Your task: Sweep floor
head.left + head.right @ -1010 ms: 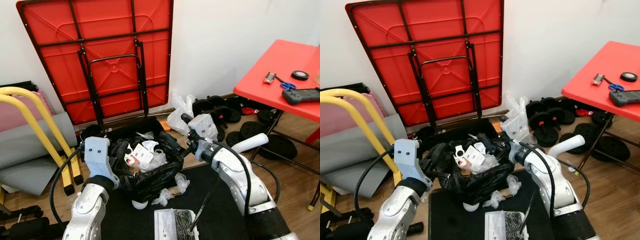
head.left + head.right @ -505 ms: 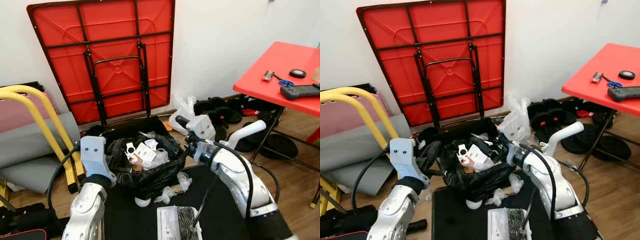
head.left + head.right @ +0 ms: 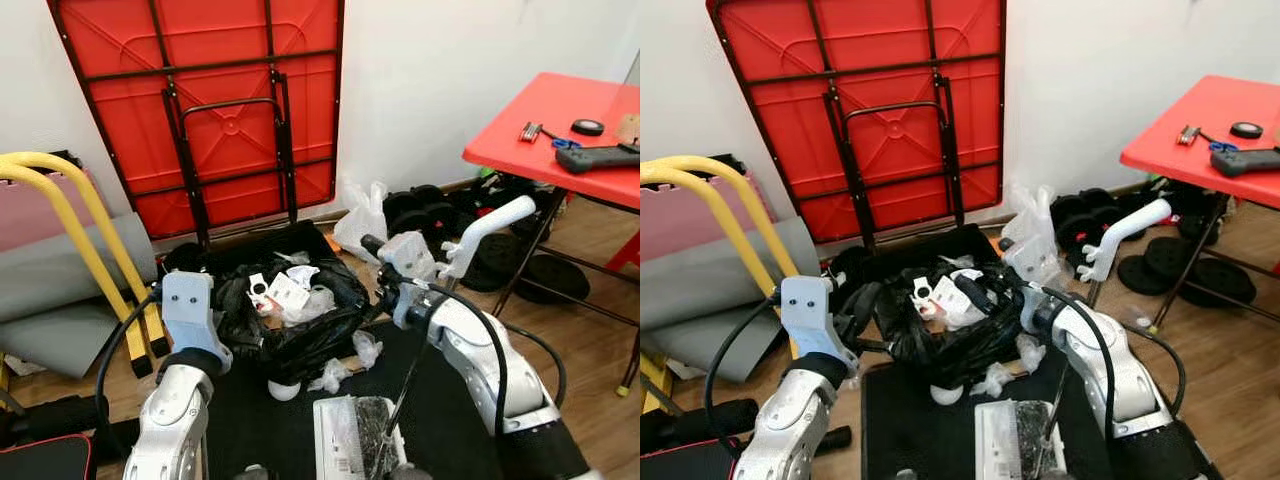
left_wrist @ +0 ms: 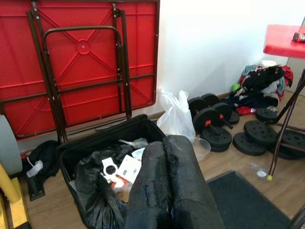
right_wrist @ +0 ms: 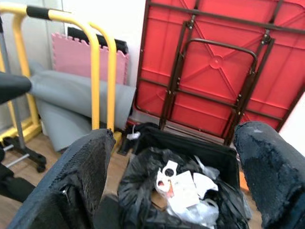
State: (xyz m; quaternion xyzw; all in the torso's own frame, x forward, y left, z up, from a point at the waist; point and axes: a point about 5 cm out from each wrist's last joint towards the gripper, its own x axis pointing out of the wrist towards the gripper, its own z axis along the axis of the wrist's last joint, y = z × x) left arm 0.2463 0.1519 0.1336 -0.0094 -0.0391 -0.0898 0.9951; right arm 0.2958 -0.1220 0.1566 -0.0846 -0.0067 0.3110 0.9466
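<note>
Seen from the head: a black bin (image 3: 285, 330) lined with a black bag and heaped with white paper and plastic scraps, standing on the wooden floor (image 3: 590, 370) at the far edge of a dark mat (image 3: 290, 430). Just in front of the bin, on the mat, a flat white box beside a dark thing wrapped in clear plastic, a thin dark handle (image 3: 405, 400) rising from it beside the right arm. A few crumpled white scraps (image 3: 345, 362) lying between bin and box.

Left claw (image 4: 169, 183), from its wrist camera: fingers pressed together, nothing between them, pointing over the near rim of the bin. Right claw (image 5: 171, 167), from its own wrist camera: fingers spread wide, empty, framing the bin from the opposite side.

Revealed by the left wrist view alone: a clear plastic bowl (image 4: 202, 148) on the floor and a heap of clothes (image 4: 264, 88) near the wall. Revealed by the right wrist view: a pink foam mat (image 5: 88, 57) and a grey roll (image 5: 76, 102) behind a yellow frame (image 5: 97, 62).

Around the room: a folded red table (image 3: 215, 110) leaning against the white wall, a white plastic bag (image 3: 362, 222), black weight plates (image 3: 420, 208), a red bench (image 3: 555, 125) carrying tape, scissors and a dark controller (image 3: 595, 157). No legible writing anywhere.
</note>
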